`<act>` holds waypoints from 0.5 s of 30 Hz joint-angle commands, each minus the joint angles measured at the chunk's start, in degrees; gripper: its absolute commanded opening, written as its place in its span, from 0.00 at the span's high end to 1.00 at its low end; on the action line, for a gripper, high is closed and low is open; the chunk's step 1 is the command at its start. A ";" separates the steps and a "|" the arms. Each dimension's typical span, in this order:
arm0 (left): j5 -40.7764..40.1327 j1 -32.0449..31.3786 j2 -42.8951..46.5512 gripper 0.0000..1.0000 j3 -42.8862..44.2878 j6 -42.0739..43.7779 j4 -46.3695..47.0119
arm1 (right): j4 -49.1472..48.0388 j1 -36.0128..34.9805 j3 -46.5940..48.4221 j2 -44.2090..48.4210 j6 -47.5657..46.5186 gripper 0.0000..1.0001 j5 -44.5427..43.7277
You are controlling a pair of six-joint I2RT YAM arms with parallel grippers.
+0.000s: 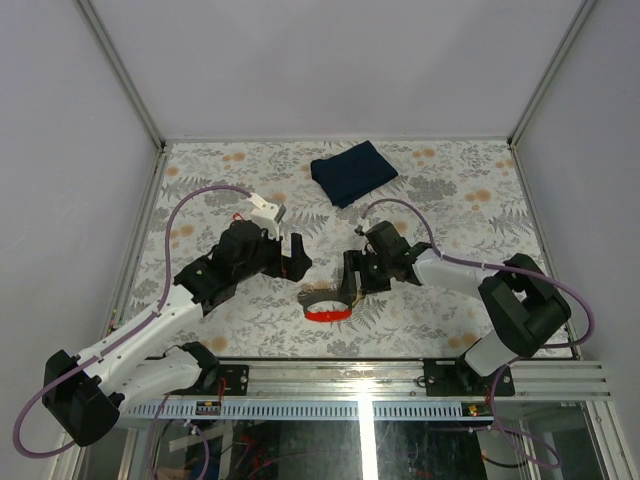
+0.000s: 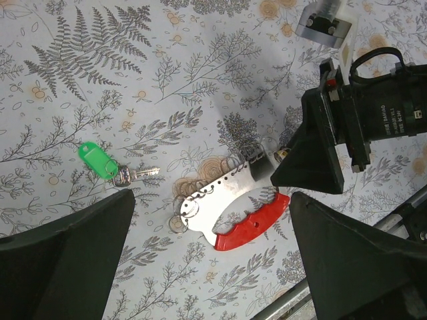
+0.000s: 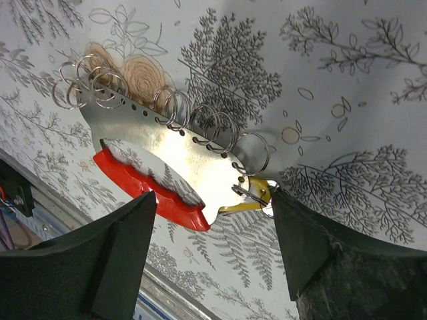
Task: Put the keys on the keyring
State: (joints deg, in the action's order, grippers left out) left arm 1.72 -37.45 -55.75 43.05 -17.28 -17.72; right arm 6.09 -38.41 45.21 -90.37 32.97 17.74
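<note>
The keyring (image 2: 217,193) is a curved silvery plate with several wire rings (image 3: 100,83) along its edge and a red tag (image 2: 253,223), lying flat near the table's front (image 1: 325,305). A green-headed key (image 2: 100,162) lies on the table left of it, apart from it. A yellow-headed key (image 3: 252,200) sits at the plate's end by a ring, touching one right fingertip (image 3: 300,233). My right gripper (image 3: 213,230) is open, straddling that end of the plate. My left gripper (image 2: 210,267) hovers open just behind the keyring, holding nothing.
A folded dark blue cloth (image 1: 352,172) lies at the back middle. The metal front rail (image 3: 167,293) runs close to the keyring. Both arms crowd the table's middle, their grippers (image 1: 298,258) (image 1: 355,285) close together. White walls enclose the floral table (image 1: 450,200).
</note>
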 commanded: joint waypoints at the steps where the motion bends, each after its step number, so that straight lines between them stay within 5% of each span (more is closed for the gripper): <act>1: 0.11 0.42 0.07 0.00 -0.02 1.19 -0.37 | 6.21 -0.08 -1.11 4.03 -2.02 0.23 0.49; 15: -0.13 0.40 0.11 0.00 -0.03 1.11 -0.63 | 9.08 0.71 3.87 8.25 -2.62 0.28 -9.14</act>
State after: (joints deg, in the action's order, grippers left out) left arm 1.69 -37.43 -55.75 43.05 -17.12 -17.89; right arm 16.08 -38.33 45.63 -83.05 29.80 9.96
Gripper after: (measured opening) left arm 0.996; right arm 0.738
